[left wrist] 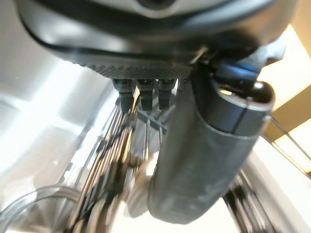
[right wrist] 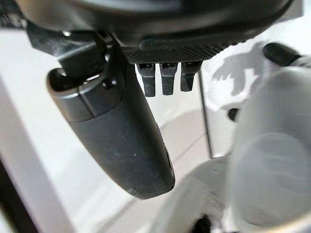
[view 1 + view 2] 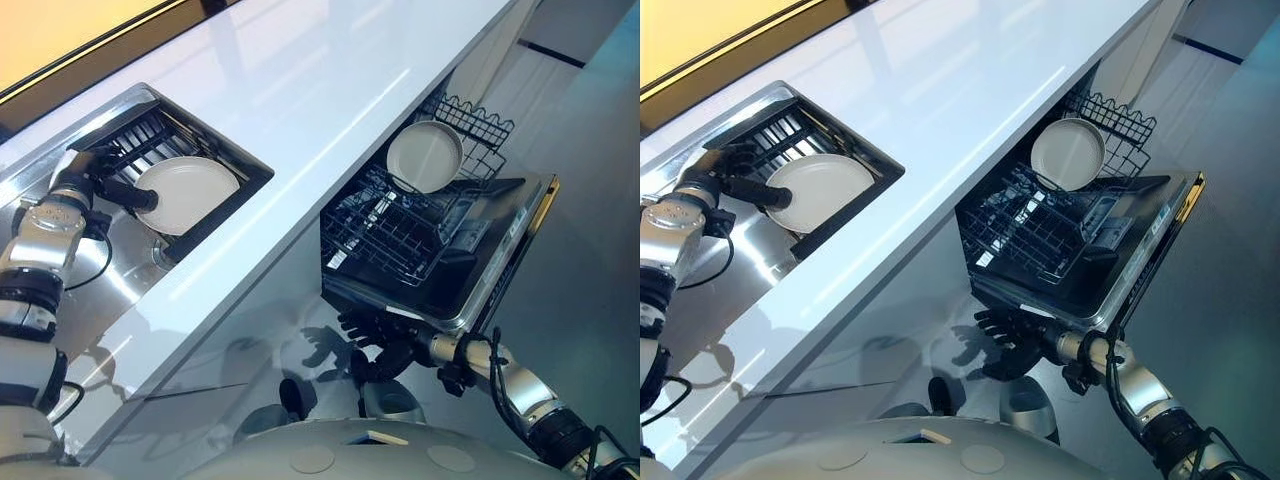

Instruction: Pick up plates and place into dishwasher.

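A white plate [image 3: 186, 193] lies tilted in the black dish rack [image 3: 150, 130] set in the sink. My left hand [image 3: 82, 172] is at the plate's left rim. Its thumb [image 3: 768, 192] stretches over that rim and touches it, and its fingers [image 1: 141, 92] point straight along the rack wires, open. A second white plate [image 3: 425, 155] stands upright in the dishwasher's pulled-out wire rack [image 3: 395, 235]. My right hand [image 3: 1005, 340] hangs low in front of the open dishwasher door [image 3: 500, 270], fingers spread and holding nothing.
The long white counter [image 3: 330, 100] runs between the sink and the dishwasher. The steel sink floor [image 3: 120, 270] lies beside the dish rack. The sink's steel drain rim [image 1: 29, 208] shows near the left hand. The grey floor [image 3: 590, 200] stretches past the dishwasher door.
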`<state>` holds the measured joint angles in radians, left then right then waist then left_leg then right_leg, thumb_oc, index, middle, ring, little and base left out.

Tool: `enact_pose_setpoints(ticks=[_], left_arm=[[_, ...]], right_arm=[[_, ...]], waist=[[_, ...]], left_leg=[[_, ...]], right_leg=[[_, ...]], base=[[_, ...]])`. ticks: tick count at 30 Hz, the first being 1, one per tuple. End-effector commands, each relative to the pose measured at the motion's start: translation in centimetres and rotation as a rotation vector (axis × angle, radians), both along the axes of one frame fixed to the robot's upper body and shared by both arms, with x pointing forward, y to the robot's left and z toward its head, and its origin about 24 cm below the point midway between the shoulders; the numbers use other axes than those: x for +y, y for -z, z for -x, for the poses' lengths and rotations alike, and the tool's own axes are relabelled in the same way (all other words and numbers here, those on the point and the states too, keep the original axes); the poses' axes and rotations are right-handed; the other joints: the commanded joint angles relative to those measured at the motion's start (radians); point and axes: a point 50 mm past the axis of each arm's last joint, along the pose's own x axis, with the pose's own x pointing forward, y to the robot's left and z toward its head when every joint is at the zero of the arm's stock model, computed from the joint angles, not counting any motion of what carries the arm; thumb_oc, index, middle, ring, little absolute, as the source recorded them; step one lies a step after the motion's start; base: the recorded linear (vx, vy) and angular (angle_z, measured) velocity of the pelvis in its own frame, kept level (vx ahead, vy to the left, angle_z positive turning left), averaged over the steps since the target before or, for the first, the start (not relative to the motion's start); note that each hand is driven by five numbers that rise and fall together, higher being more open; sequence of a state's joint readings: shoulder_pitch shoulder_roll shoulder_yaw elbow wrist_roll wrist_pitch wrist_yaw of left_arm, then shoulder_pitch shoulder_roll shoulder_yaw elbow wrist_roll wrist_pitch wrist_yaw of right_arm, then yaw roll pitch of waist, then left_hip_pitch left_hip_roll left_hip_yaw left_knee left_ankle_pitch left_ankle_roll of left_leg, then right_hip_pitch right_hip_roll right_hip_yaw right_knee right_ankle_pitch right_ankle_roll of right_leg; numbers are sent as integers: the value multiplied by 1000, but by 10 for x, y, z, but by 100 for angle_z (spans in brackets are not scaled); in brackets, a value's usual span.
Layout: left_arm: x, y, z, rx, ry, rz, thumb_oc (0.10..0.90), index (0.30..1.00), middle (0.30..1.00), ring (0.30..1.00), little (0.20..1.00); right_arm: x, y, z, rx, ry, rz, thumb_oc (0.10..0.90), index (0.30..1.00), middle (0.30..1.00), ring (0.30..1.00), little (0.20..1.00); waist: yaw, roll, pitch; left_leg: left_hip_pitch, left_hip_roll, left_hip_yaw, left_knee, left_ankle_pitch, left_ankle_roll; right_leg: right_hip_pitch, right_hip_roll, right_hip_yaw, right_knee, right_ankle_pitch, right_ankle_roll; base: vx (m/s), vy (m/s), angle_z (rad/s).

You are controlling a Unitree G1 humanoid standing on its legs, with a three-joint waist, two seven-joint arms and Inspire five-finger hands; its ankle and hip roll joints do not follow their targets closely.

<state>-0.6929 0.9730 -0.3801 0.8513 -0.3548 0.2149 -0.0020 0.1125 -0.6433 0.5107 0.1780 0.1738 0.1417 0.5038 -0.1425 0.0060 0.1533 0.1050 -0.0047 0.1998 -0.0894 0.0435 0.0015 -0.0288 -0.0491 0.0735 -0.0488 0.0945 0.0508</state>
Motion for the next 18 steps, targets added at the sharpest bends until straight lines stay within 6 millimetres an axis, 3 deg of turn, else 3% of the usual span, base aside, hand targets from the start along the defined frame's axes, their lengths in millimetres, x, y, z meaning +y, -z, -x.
enact_pose_setpoints(ticks=[1,7,14,18], left_arm=[[1,-117,-18,-343,14,-102,800,900,900,900,900],[-9,-131,-28,-332,20,-92,800,900,900,900,900],[-27,-137,-38,-357,104,-38,800,900,900,900,900],[-38,-154,-42,-394,134,-77,800,900,900,900,900]], right_arm=[[6,-7,-7,-133,-100,62,800,900,900,900,900],[0,15,3,-106,-74,153,800,900,900,900,900],[6,18,2,-141,-34,140,800,900,900,900,900],[6,20,3,-149,-12,135,800,900,900,900,900]], waist=[[-50,13,-15],[-46,2,6],[-45,-11,35],[-51,-11,48]], left_leg=[[-47,-77,13,96,-83,62],[-59,-78,4,104,-95,62],[-82,-73,6,118,-101,64],[-88,-71,11,124,-105,67]], right_leg=[[-48,-49,-11,109,-14,94],[-71,-50,-12,106,-3,101],[-93,-47,-4,107,8,108],[-107,-46,-3,114,14,111]], base=[[36,8,-1],[-3,-5,2],[-2,-5,1],[3,-5,2]])
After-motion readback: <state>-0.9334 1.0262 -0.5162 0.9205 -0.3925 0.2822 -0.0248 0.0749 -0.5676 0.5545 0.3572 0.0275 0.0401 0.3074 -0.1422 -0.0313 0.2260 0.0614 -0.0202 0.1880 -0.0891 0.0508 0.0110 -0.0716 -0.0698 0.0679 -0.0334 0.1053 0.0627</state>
